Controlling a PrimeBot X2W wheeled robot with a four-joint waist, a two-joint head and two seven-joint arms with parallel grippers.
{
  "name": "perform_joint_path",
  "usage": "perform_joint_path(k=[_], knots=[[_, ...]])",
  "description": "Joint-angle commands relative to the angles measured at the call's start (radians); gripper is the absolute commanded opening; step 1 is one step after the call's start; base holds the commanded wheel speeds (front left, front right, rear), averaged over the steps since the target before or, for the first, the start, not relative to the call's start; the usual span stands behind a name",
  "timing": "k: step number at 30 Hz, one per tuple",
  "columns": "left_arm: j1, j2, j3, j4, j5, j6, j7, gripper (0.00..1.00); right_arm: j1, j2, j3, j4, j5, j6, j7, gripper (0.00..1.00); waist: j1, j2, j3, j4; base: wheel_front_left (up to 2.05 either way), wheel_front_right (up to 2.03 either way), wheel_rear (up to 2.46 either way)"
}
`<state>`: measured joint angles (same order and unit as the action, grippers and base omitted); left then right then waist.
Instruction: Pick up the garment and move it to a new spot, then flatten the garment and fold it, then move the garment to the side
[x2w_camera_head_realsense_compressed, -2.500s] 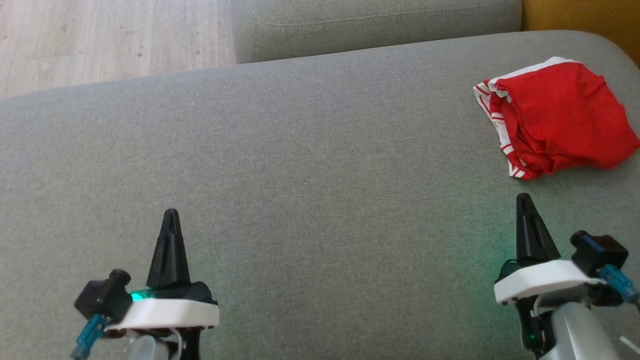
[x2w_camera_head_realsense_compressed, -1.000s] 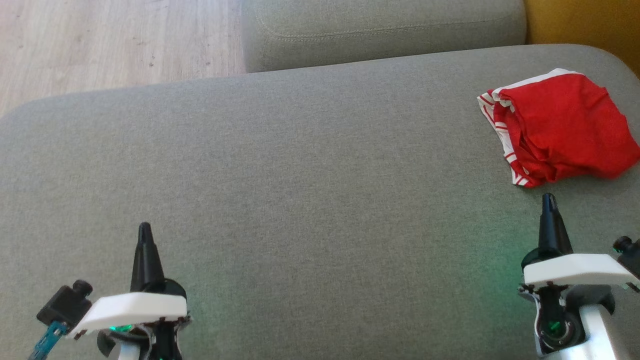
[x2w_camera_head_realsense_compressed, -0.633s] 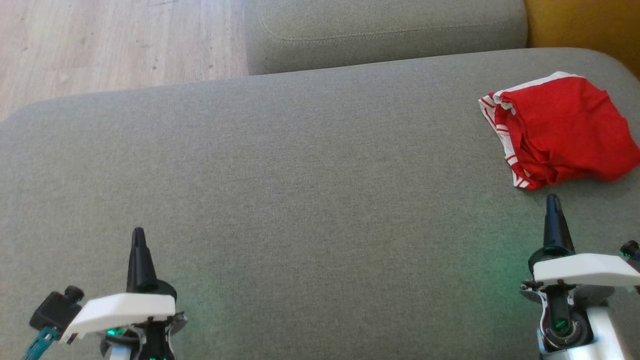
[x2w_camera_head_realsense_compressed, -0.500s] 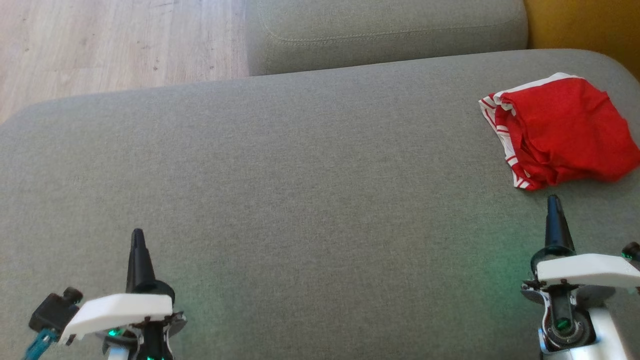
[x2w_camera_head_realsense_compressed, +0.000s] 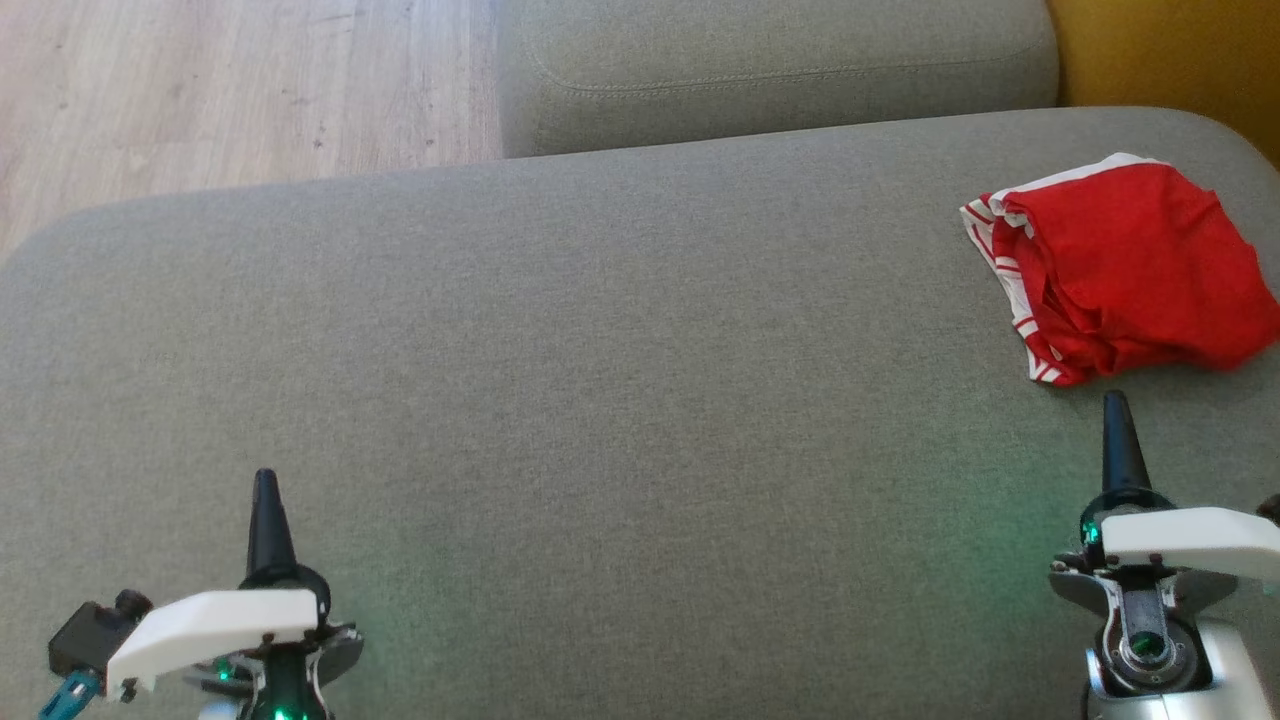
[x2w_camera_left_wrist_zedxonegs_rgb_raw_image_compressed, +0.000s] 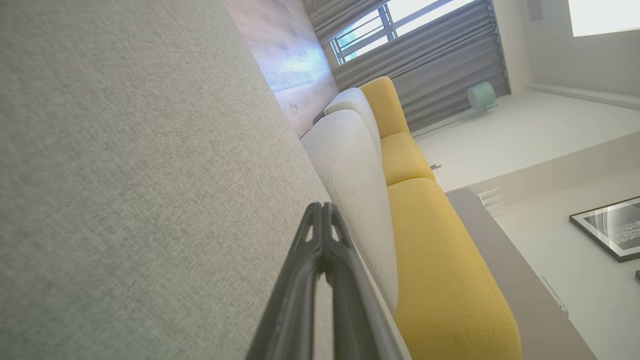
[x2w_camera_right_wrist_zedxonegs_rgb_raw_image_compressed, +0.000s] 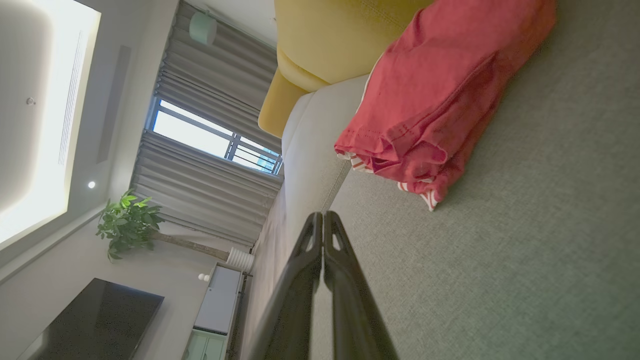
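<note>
Garment (x2w_camera_head_realsense_compressed: 1125, 265): I see it bunched, red with a white striped band, at about 2 o'clock on the grey cushion (x2w_camera_head_realsense_compressed: 620, 400), close to the cushion's far right corner. It reads as roughly folded and already set aside.

Right gripper (x2w_camera_head_realsense_compressed: 1116, 410): fingers pressed together, holding nothing, tip pointing to 12 o'clock just short of the garment's near edge, not touching it. In the right wrist view the garment (x2w_camera_right_wrist_zedxonegs_rgb_raw_image_compressed: 440, 95) lies ahead at about 1 o'clock of the closed tips (x2w_camera_right_wrist_zedxonegs_rgb_raw_image_compressed: 322, 220).

Left gripper (x2w_camera_head_realsense_compressed: 265, 490): fingers together and empty, at about 7 o'clock over bare cushion, well apart from the garment. The left wrist view shows the tips (x2w_camera_left_wrist_zedxonegs_rgb_raw_image_compressed: 322, 210) meeting.

Change: over the last couple of seconds both grippers have drawn back toward me and turned edge-on. The whole scene slid down a little, so my head camera tilted; the garment itself has not shifted on the cushion.

Meaning: I judge the task's last step done, with the arms retreating to rest.
</note>
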<state>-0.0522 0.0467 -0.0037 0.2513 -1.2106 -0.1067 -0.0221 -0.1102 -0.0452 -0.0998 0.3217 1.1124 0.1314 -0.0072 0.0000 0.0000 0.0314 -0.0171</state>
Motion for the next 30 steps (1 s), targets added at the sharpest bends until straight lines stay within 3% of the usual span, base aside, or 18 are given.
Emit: perform_joint_path(k=[1, 30], knots=[[-0.048, 0.014, 0.029, -0.029, -0.029, -0.011, 0.009, 0.00, -0.015, -0.004, 0.011, -0.041, 0.036, 0.000, 0.011, 0.00, 0.0000, 0.0000, -0.001, 0.001, 0.00, 0.00, 0.00], [-0.053, 0.015, 0.085, -0.012, -0.320, -0.021, 0.096, 0.00, -0.002, -0.005, -0.008, -0.068, 0.387, -0.001, 0.094, 0.00, 0.0000, 0.0000, -0.022, 0.013, 0.00, 0.00, 0.00]])
